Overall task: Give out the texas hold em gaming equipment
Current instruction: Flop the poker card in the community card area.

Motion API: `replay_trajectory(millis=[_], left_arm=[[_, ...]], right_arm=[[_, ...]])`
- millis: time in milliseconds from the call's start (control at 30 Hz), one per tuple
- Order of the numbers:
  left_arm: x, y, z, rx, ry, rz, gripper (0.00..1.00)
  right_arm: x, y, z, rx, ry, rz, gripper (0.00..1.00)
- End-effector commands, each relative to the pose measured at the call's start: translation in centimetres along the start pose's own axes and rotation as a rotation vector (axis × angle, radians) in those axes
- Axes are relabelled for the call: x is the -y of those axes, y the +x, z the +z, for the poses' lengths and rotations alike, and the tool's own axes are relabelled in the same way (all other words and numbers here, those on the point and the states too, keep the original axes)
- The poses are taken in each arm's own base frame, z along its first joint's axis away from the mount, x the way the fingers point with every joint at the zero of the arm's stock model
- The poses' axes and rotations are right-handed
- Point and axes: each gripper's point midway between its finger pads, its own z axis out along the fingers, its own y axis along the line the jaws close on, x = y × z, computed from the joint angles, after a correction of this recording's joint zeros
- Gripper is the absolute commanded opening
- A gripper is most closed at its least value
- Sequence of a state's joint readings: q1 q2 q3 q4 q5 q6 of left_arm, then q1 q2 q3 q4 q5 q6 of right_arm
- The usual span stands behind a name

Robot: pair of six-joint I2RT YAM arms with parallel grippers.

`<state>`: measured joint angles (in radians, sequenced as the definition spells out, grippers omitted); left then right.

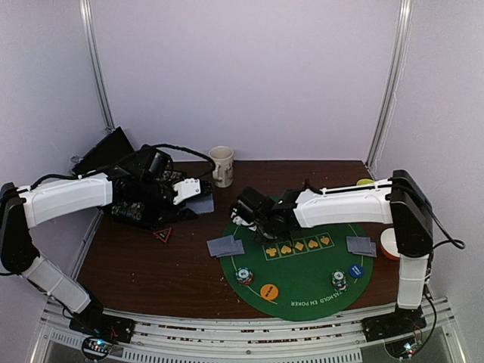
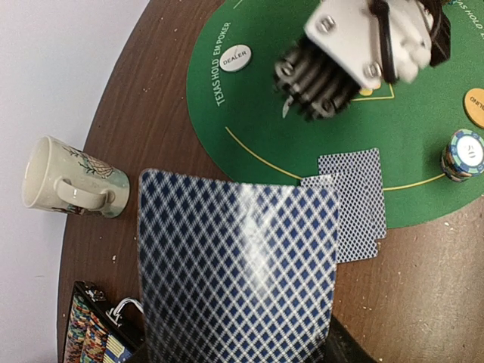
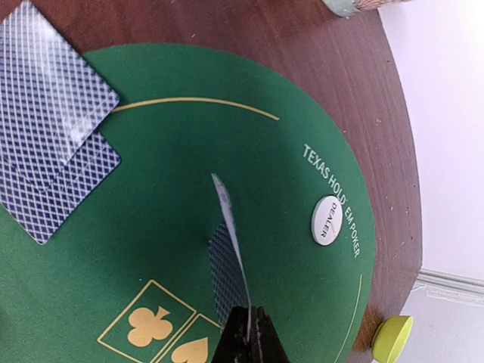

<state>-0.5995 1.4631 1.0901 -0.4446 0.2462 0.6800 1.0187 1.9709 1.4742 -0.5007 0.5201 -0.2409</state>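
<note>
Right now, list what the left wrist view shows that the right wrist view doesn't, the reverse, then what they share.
Left wrist only: a foreground card back-on, a chip stack, an orange disc, the chip case. Right wrist only: a gold club and heart, a yellow-green bowl. Both: the green mat, the white dealer button, two overlapping face-down cards, and the right gripper, shut on an edge-on card.

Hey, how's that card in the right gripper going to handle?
The card shows edge-on as a thin, slightly bowed sliver rising from the right gripper, so it is probably light and floppy, bending under a sideways nudge. Pinched only at one edge, it may pivot or slip.
</note>
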Motion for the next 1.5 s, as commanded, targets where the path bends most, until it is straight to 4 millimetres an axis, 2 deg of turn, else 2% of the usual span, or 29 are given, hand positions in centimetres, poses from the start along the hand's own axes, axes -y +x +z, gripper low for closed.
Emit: replay_trajectory(millis=[0,33,167,400,633,767,1033,1267,1467], left_arm=[[-0.8,-1.2,-1.0,0.043,-0.045,0.024,0.51],[-0.8,-1.2,-1.0,0.043,-0.046,0.024,0.51],[-0.8,-1.3,-0.9,0.045,-0.042,0.024,0.51],[-0.8,-1.2,-1.0,0.043,-0.046,0.024,0.51],[-0.8,-1.3,-1.0,0.043,-0.048,0.025,0.51],[-0.8,-1.2,-1.0,0.042,-0.048,0.025,0.51],[-0.8,-1.2,-1.0,0.041,-0.048,0.026,0.51],[-0.8,-1.1,-1.0,0.038,-0.050,0.027,0.51],[-0.8,-1.0,-1.0,0.035,-0.052,0.027,0.51]], right_arm=[[-1.1,1.8,0.9,-0.072,0.036,-0.119,0.00],[-1.8,2.1,1.0,-0.077,0.010,-0.122,0.00],[-6.3,3.5,1.3,-0.092,-0.219,-0.135,0.00],[-9.7,5.0,1.4,-0.153,-0.378,-0.104,0.00],[-10.2,4.8,1.5,-0.158,-0.420,-0.069,0.00],[-11.0,4.0,0.9,-0.121,-0.480,-0.069,0.00],[-11.0,4.3,-0.2,-0.088,-0.510,-0.116,0.00],[-11.2,4.9,0.0,-0.096,-0.511,-0.136,0.00],[-11.0,4.4,-0.3,-0.061,-0.504,-0.174,0.00]])
